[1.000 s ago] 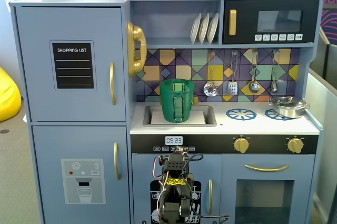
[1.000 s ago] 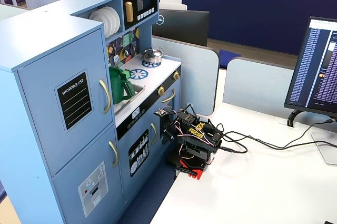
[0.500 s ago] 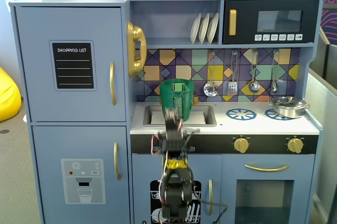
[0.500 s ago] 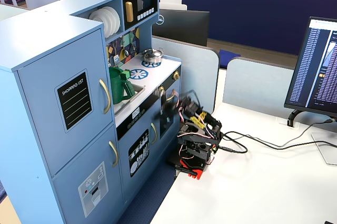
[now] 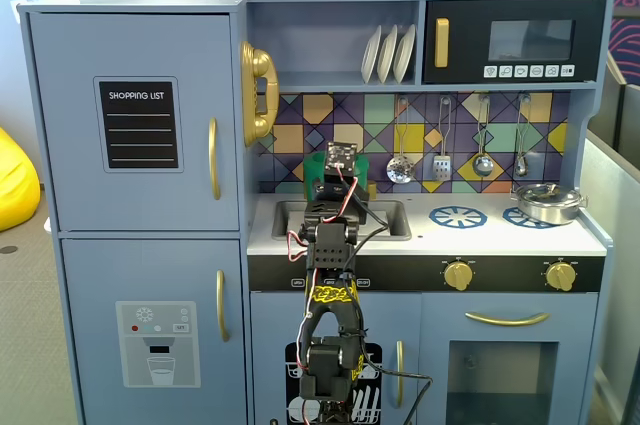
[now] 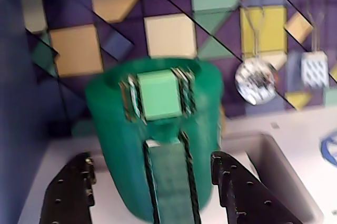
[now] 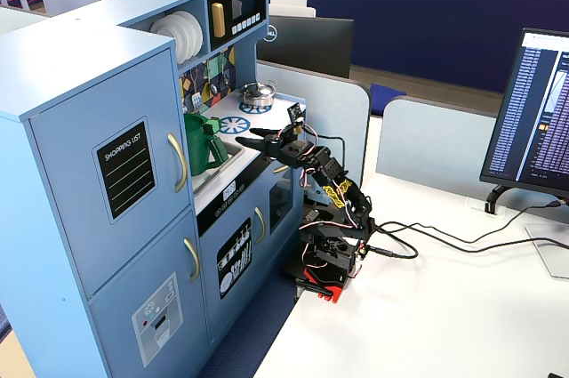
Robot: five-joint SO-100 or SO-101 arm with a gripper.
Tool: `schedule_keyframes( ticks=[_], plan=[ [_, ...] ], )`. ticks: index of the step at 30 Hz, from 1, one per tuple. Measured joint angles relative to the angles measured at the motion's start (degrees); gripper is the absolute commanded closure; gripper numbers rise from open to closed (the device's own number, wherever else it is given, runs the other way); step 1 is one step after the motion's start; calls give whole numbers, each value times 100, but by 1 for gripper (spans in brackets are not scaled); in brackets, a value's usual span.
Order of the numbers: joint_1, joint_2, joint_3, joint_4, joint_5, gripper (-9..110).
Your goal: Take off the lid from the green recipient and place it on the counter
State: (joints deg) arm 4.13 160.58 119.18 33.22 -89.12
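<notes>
Jaws apart, ribbed translucent green recipient [image 6: 158,145]

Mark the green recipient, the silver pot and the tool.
green recipient [image 6: 118,145], wrist view, left side wall.
silver pot [image 5: 549,206], a fixed view, side wall.
tool [image 6: 152,192], wrist view, midway between open fingertips.

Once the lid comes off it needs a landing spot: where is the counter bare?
Bare counter lies along the front edge, between the sink and the pot, around the two blue burner prints. The sink is crowded by the green container; the far right corner holds the pot.
</notes>
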Motion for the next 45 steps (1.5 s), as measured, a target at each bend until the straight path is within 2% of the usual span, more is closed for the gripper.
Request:
schedule_keyframes(
  ticks=[8,14,45],
  plan=[
    [88,-563,62,-888,-202,73],
    [149,-1107,-26,-1116,-308,69],
    [123,-3199,-1564,-1327,-668,69]
  ],
)
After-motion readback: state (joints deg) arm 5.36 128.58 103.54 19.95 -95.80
